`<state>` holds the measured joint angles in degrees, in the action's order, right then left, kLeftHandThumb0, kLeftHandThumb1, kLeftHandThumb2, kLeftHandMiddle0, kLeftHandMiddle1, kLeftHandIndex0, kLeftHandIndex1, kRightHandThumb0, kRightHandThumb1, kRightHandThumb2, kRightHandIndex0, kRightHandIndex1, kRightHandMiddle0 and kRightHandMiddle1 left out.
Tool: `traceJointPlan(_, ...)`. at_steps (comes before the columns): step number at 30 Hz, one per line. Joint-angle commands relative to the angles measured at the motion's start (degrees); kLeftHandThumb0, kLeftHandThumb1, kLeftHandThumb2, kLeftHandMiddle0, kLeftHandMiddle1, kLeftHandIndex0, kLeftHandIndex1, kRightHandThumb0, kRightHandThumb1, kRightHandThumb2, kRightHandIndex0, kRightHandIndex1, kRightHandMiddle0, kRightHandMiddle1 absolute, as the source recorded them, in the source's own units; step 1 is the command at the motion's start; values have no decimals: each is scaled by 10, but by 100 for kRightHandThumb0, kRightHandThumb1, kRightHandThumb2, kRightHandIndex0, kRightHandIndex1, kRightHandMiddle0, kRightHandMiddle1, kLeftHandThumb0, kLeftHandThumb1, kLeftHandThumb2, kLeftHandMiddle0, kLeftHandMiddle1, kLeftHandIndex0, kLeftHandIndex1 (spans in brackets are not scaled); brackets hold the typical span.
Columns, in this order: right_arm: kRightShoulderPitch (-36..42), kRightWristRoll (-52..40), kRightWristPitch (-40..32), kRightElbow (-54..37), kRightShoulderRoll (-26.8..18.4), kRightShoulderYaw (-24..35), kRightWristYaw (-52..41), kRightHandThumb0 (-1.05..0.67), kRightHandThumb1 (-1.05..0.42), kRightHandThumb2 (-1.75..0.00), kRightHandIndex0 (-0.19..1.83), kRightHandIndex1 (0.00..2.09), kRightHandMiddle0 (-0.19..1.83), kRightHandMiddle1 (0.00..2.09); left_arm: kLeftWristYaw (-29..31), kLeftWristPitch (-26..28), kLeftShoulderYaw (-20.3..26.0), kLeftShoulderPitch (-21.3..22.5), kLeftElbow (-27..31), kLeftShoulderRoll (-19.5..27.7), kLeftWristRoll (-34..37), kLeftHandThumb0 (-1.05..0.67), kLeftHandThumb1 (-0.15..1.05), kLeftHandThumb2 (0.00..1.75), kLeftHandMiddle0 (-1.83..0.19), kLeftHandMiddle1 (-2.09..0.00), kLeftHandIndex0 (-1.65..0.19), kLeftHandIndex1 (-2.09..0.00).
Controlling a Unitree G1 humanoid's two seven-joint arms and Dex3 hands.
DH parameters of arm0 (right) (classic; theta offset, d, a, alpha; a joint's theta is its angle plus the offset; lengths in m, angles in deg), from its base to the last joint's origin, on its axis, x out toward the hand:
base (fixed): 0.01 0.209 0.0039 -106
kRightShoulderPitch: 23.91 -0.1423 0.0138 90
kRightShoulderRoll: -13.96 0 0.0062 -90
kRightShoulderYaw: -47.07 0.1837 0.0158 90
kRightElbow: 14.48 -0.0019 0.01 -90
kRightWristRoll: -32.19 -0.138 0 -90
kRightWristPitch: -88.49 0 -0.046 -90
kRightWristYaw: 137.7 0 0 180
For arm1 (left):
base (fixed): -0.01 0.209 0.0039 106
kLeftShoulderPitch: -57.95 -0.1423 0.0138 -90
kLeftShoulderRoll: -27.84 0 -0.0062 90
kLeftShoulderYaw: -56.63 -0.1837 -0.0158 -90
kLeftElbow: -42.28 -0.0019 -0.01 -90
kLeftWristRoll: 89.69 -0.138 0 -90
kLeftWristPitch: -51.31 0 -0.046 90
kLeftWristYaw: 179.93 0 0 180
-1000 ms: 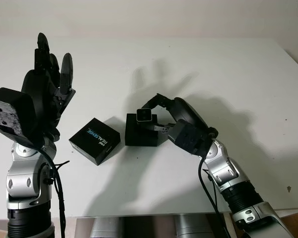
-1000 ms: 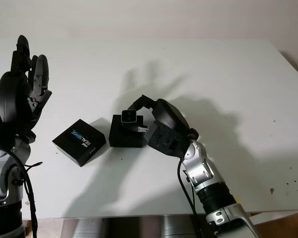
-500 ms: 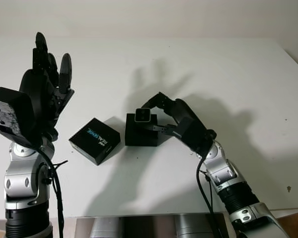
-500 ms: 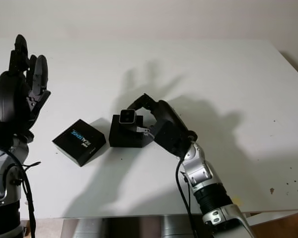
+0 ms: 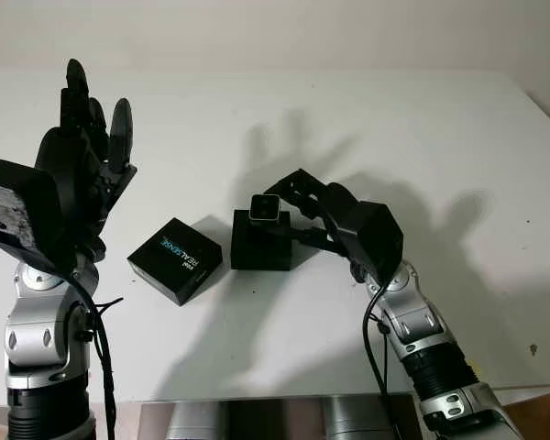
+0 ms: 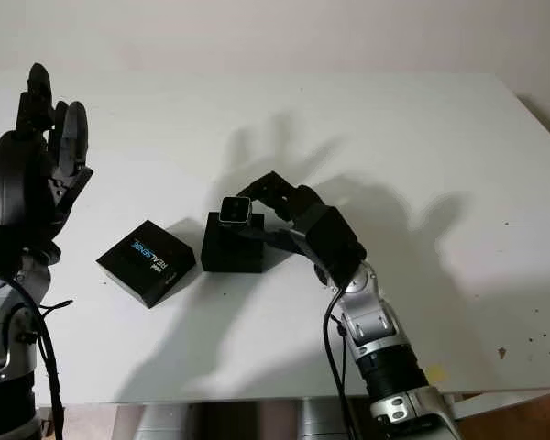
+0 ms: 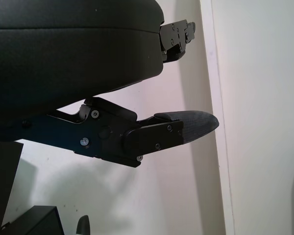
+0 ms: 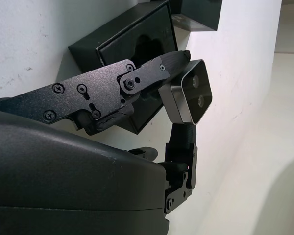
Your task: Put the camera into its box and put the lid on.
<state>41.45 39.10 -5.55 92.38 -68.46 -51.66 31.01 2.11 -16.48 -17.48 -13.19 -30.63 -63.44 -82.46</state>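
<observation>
A small silver camera (image 5: 263,210) with two lenses (image 8: 188,95) is pinched between the fingers (image 8: 147,73) of my right hand (image 5: 277,209), which is shut on it. It sits upright over the far part of the open black box (image 5: 259,246) in the middle of the table. I cannot tell whether it touches the box. The black lid (image 5: 175,259), printed with REALSENSE, lies flat just left of the box. My left hand (image 5: 82,174) is open and raised above the table at the left, away from the lid.
The white table (image 5: 422,137) stretches wide behind and to the right of the box. Its front edge (image 5: 284,396) runs close below my arms. My right forearm (image 5: 417,330) comes up from the bottom right.
My right wrist has rolled while its fingers keep the camera over the box. The left hand, lid and box have not moved.
</observation>
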Motion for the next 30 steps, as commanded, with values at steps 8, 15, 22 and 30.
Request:
traceJointPlan(8,6,-17,-47,-25,-3,11,-26,-42,-97,-5,34,4,28,154,0,1,2,-3,9,5,2,-59,105,54,19,0,19,0)
traceJointPlan(15,-2,1,-40,-3,-18,-3,-47,-45,-97,-5,28,2,30,153,3,4,4,-3,11,6,4,-58,105,55,19,0,19,0)
traceJointPlan(22,-19,32,30,42,-34,-23,-59,-46,-97,-5,23,2,32,150,4,2,6,-2,7,6,4,-58,105,53,19,0,19,0)
traceJointPlan(30,-37,39,60,76,-29,-27,-62,-47,-97,-5,20,3,34,150,7,2,6,-3,9,6,6,-60,105,53,19,0,19,0)
